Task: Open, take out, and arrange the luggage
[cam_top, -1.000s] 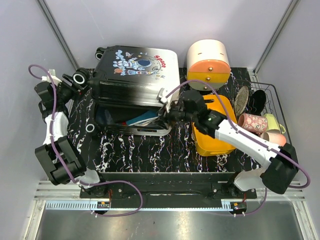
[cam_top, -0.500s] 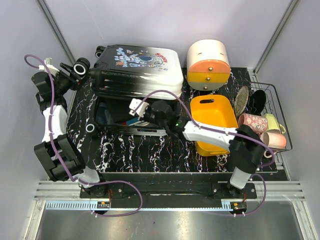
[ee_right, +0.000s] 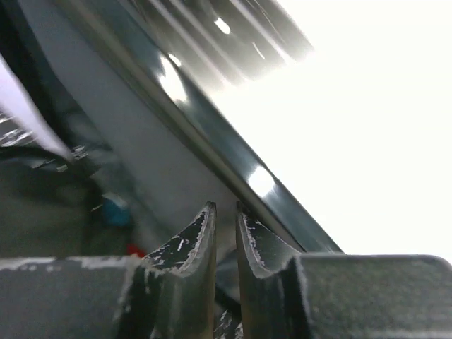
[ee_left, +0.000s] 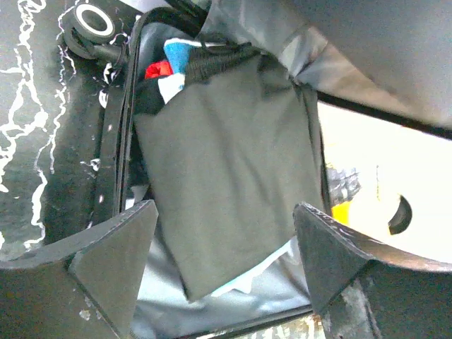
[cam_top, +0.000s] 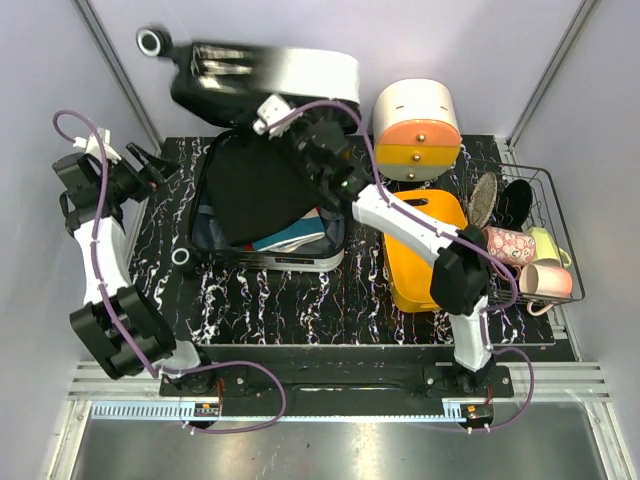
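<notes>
- Open case: the luggage (cam_top: 285, 262) lies on the left half of the black marbled mat (cam_top: 270, 300). Its lower shell is flat, and its lid (cam_top: 300, 70) stands up against the far wall.
- The lid is streaked with motion blur from overhead, so its print cannot be read.
- A near wheel (cam_top: 181, 256) sits at the shell's left end and a lid wheel (cam_top: 151, 41) at the lid's left corner. The case therefore appears to run left to right, wheel end to the left, opening from the near side.
- The right gripper (cam_top: 268, 110) reaches the lid's lower edge, above the open shell.
- Its wrist view shows the fingers (ee_right: 201, 236) drawn almost together with only a slit between them. Nothing can be made out in the slit.
- A glossy dark edge slants past the fingers, and the right half of that view is washed out white.
- The left gripper (cam_top: 160, 165) hangs just left of the case and apart from it. Its wrist view shows the jaws spread wide with nothing between them (ee_left: 224, 212).
- Only the left wrist view shows the inside closely. A dark grey fabric panel (ee_left: 233, 176) lies over the contents, with red, blue and white items (ee_left: 169, 60) peeping out at one edge.
- From overhead that panel reads as plain black (cam_top: 255, 190).
- To the right, the orange tray (cam_top: 415, 285) is partly covered by the right arm. The white-and-orange drawer box (cam_top: 415, 125) sits beyond it, and a wire basket (cam_top: 548, 190) of cups stands at the right edge.
</notes>
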